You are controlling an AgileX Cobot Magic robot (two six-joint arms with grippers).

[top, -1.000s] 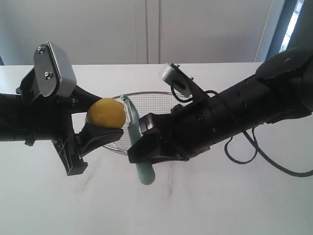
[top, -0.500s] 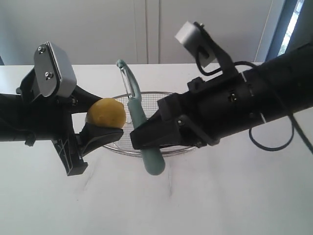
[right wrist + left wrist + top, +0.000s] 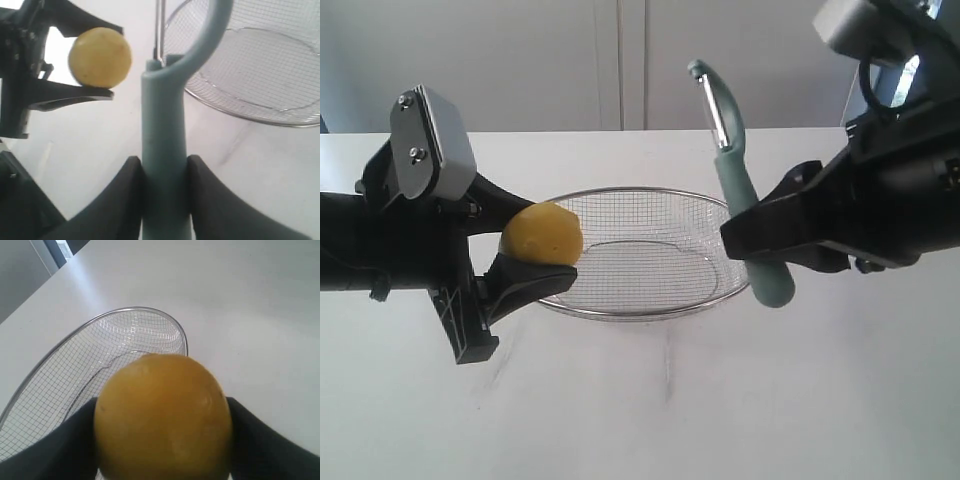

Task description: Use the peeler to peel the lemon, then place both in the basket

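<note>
The yellow lemon hangs above the table, just left of the wire basket, with my left gripper shut on it. In the left wrist view the lemon fills the space between both dark fingers, and the basket lies behind it. My right gripper is shut on the teal peeler, held upright over the basket's right rim with its blade end up. In the right wrist view the peeler handle is clamped between the pads, and the lemon is apart from the blade.
The basket holds nothing and rests on a white table. A white wall stands behind the table. A black cable loops by the right arm's camera mount.
My right arm has lifted the peeler up and to the right, away from the lemon. The left gripper and lemon have stayed put.
</note>
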